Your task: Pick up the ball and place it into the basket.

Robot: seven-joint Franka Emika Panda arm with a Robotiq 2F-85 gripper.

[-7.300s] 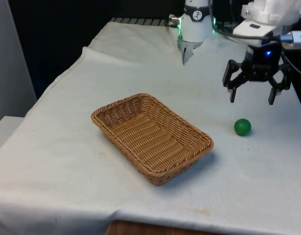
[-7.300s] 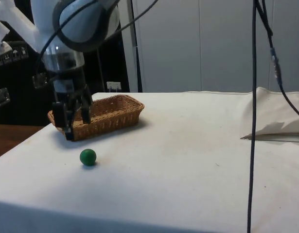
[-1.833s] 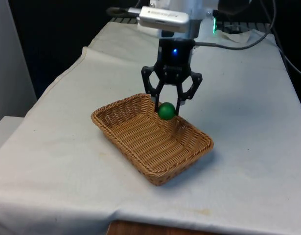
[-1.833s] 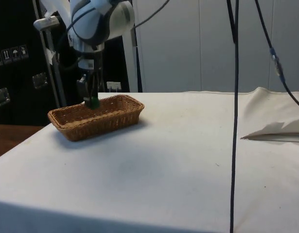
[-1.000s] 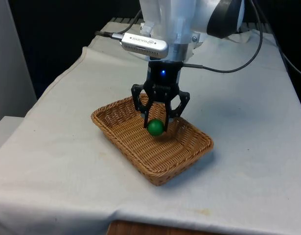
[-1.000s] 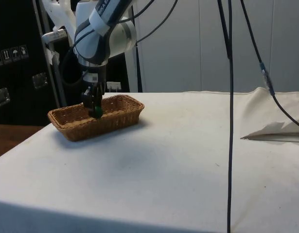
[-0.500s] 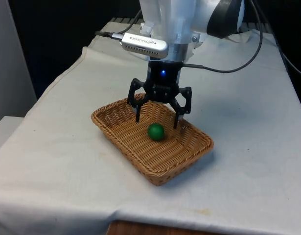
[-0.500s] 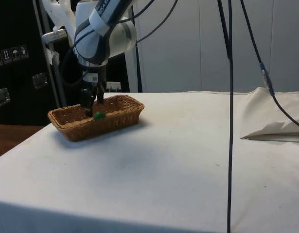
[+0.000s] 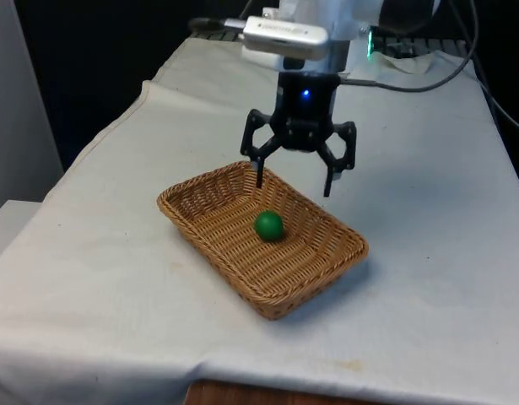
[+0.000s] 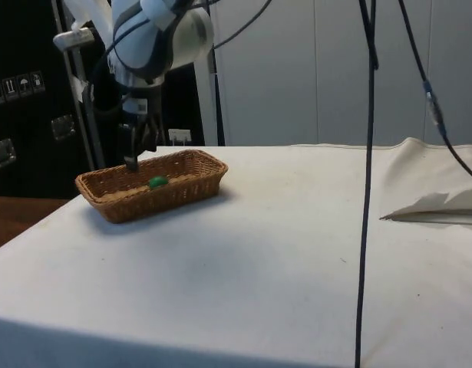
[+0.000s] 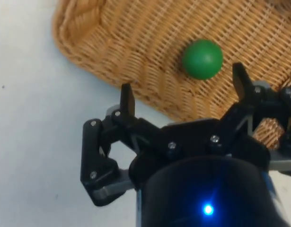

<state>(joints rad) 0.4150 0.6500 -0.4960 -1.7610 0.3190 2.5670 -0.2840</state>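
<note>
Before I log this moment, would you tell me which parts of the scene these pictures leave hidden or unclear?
- Side view: the basket's near wall hides the lower part of the green ball and the basket floor.
- Side view: the gripper is dark against a dark background, so its finger spread is hard to read there; the front view shows it open.
- Wrist view: the gripper body covers part of the basket rim, and the picture's edge cuts off the rest.

Even, soft overhead light (faint shadows), no glare.

A white cloth [image 9: 428,278] covers the table, with what looks like a fold [image 10: 439,203] bunched up at 1 end.
</note>
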